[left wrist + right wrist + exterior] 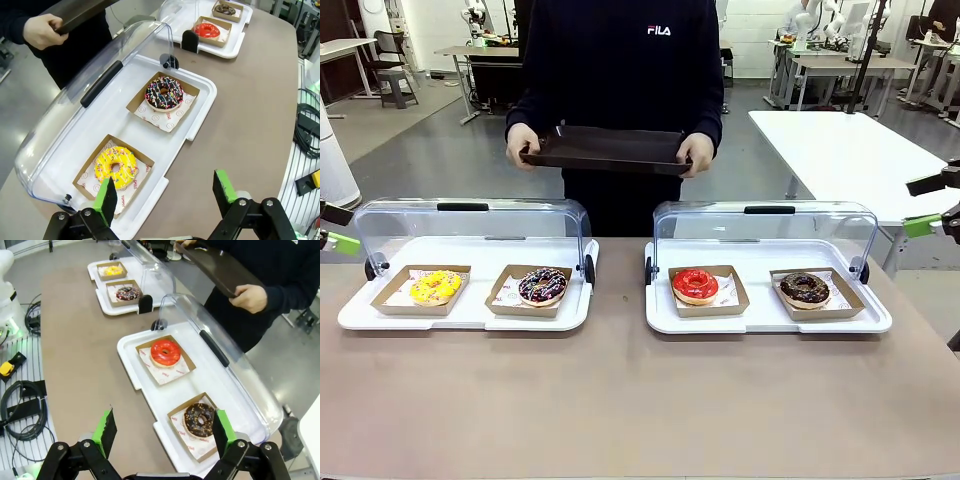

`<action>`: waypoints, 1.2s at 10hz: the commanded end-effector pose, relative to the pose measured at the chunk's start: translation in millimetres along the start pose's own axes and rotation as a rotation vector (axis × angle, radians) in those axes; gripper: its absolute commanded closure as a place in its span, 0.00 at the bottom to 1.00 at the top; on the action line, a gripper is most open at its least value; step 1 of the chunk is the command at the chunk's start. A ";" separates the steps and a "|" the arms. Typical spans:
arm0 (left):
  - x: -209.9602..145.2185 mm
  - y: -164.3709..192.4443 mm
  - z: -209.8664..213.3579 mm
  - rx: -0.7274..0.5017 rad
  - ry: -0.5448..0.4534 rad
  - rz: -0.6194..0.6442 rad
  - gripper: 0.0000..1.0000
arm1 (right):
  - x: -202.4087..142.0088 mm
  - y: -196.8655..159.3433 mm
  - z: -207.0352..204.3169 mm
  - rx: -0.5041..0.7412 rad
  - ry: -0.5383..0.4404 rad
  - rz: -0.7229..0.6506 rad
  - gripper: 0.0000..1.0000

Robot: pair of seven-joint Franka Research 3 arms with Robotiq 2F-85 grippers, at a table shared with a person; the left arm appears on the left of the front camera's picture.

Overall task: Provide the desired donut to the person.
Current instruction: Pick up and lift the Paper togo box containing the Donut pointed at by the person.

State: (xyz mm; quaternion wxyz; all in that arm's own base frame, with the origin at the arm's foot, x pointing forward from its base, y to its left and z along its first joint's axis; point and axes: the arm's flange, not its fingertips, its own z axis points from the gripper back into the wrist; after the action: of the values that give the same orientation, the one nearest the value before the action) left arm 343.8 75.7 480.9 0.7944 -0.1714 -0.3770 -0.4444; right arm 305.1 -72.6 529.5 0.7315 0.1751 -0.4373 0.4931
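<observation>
Four donuts wait on the matte brown surface point(620, 400) in the front view. Each sits in its own shallow cardboard boat on printed paper, so it can be lifted without touching the icing. The yellow donut point(436, 287) and the sprinkled chocolate donut point(542, 286) are on the left white tray point(460, 322) at ten o'clock. The glossy red donut point(695, 285) and the dark chocolate donut point(805, 289) are on the right white tray point(770, 325) at two. Both clear domed lids point(470, 222) are swung up toward the far side, which leaves the near side free for reaching in. At twelve o'clock the person point(620, 70) holds a flat dark tray point(605, 150) level in both hands, I'd say to receive a donut; which one is wanted I cannot tell. The left gripper point(335, 228) at nine and the right gripper point(923, 205) at three hang with jaws wide and empty. In the left wrist view, the green pads point(106, 197) stand spread over the tray's smooth rim, with the yellow donut at seven o'clock in the picture. In the right wrist view, the jaws are just as spread and empty, with the dark chocolate donut at five o'clock, its boat close to the tray's rim.
</observation>
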 end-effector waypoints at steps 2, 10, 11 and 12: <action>-37.1 -67.8 -15.0 0.021 -0.048 -0.038 0.00 | -23.3 39.3 -15.8 0.004 -0.024 0.024 0.00; 1.6 -1.6 13.9 0.024 -0.042 -0.031 0.00 | -1.2 2.4 3.3 0.004 -0.002 0.017 0.00; 1.6 -1.6 13.9 0.024 -0.042 -0.031 0.00 | -1.2 2.4 3.3 0.004 -0.002 0.017 0.00; 1.6 -1.6 13.9 0.024 -0.042 -0.031 0.00 | -1.2 2.4 3.3 0.004 -0.002 0.017 0.00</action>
State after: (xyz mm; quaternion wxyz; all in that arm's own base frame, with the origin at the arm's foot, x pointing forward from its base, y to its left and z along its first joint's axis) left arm 335.6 81.6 491.7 0.7858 -0.1623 -0.3953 -0.4471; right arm 298.6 -76.3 530.2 0.7305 0.1687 -0.4351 0.4985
